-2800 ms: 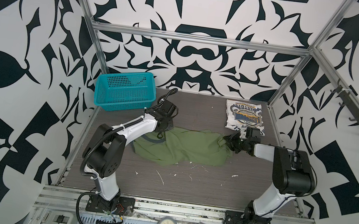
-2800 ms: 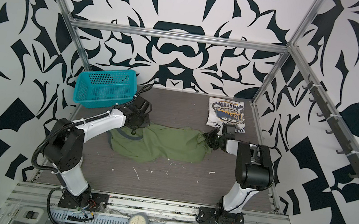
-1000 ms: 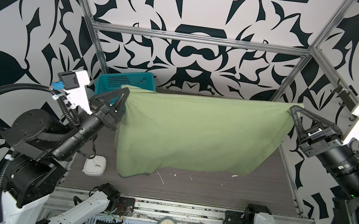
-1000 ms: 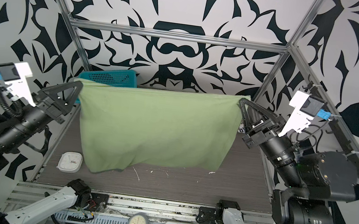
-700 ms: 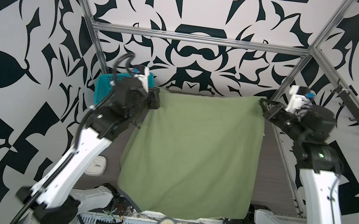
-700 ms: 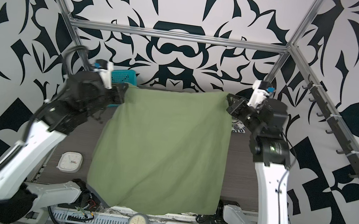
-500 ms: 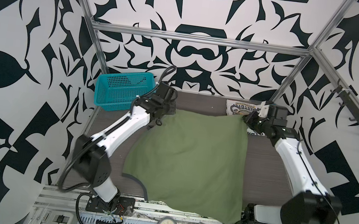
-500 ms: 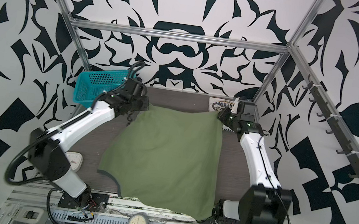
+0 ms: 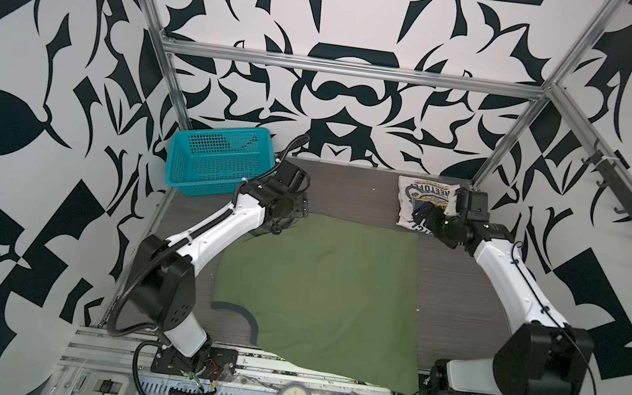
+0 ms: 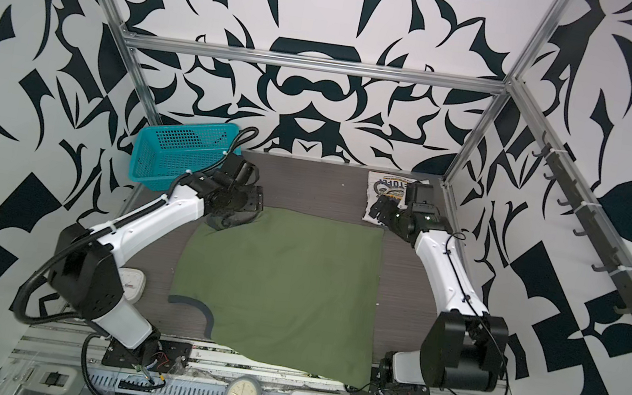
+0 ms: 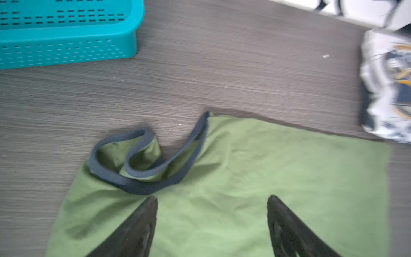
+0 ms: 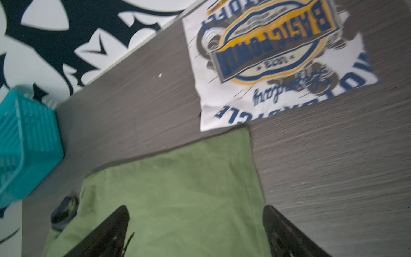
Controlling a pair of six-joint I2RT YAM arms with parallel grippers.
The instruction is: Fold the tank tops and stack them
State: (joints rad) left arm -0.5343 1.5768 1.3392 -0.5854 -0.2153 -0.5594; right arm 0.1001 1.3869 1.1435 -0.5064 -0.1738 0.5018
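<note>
Left claw (image 11: 212,198), right claw (image 12: 195,207) agape, seemingly above green top (image 9: 327,284)

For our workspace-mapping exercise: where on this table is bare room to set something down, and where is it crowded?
Bare: the back strip between teal basket and white tank top; the strip between olive green tank top and right arm. Crowded: the middle, covered by that top, and both back corners.

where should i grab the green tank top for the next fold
Probably pinch the olive green tank top at its two far corners, from above: left hand on the bunched dark-trimmed strap, right hand on the square corner. It lies flat, so only raised folds and edges offer a pinch.
</note>
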